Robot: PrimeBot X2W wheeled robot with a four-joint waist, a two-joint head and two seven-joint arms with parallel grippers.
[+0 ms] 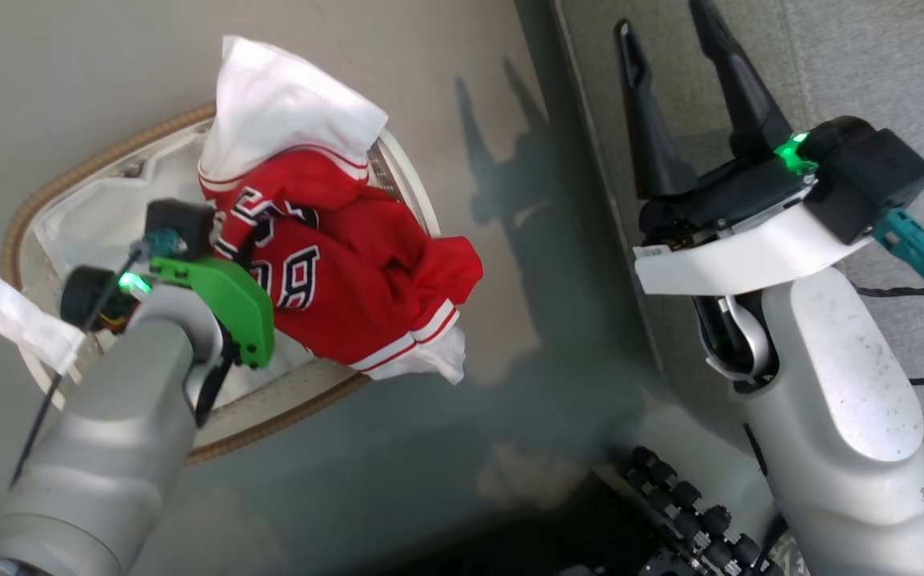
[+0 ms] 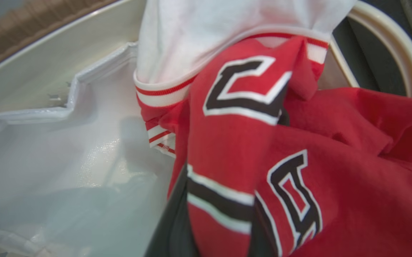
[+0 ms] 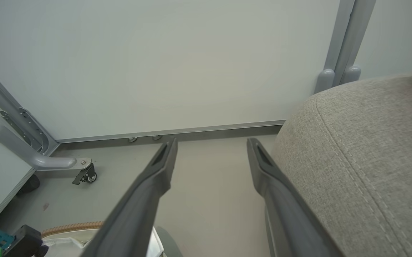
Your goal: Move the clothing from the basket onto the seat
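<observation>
Left gripper (image 2: 220, 228) clamping shut on jersey (image 1: 350, 264), heaped in right half of basket (image 1: 26, 216). Right gripper (image 3: 212, 146) hanging wide, empty, beside seat (image 3: 362, 150). Grasp step under way. Next move likely calling for lifting clear, then swinging right onto seat.

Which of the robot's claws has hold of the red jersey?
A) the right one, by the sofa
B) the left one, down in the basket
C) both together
B: the left gripper is closed on the clothing inside the basket, while the right gripper stands open and empty near the seat.
</observation>
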